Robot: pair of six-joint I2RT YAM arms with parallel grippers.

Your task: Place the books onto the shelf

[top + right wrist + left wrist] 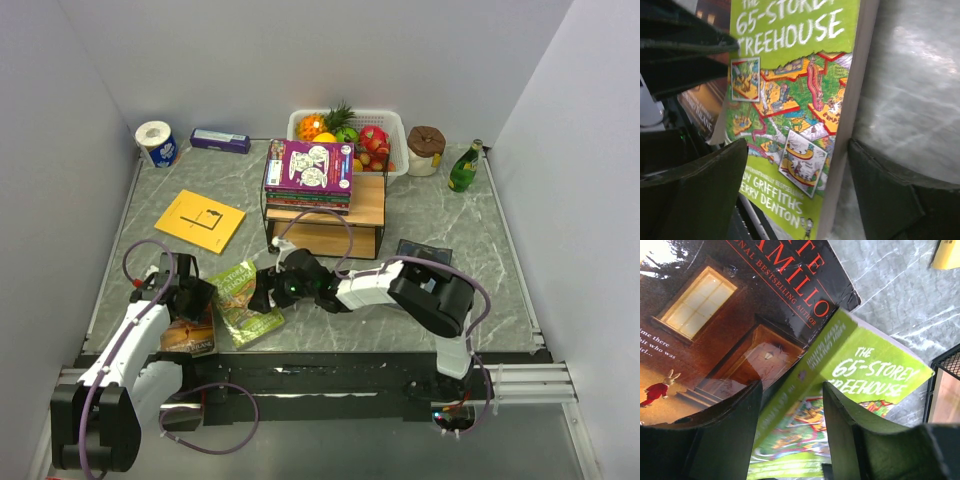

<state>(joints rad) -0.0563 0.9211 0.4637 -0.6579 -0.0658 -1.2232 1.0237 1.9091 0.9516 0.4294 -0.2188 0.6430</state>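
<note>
While both my grippers crowd the green Treehouse book (pixel 247 303) near the front edge of the table (pixel 450 215), the room around it is tight; its left side rides up over the brown book (pixel 715 330), its near corner lies close to the table's lip, and my right arm reaches in from its right; bare marble shows on the far side, between it and the yellow book (pixel 200 220), and a narrow strip parts it from the black wire frame of the shelf (pixel 368 205), whose top board carries a stack with a purple book (pixel 310 165) uppermost; the green book's long axis runs far to near, slanting rightward at the near end, title end away from my bases; it sits tilted, spine edge propped on the brown cover; my left gripper (pixel 792 390) stands about half apart with that spine edge between its fingers (pixel 735 435), and I cannot tell whether the pads press it; my right gripper (pixel 799 145) gapes wide at the authors' end, one finger over the cover, the other beside the page edge, gripping nothing.
</note>
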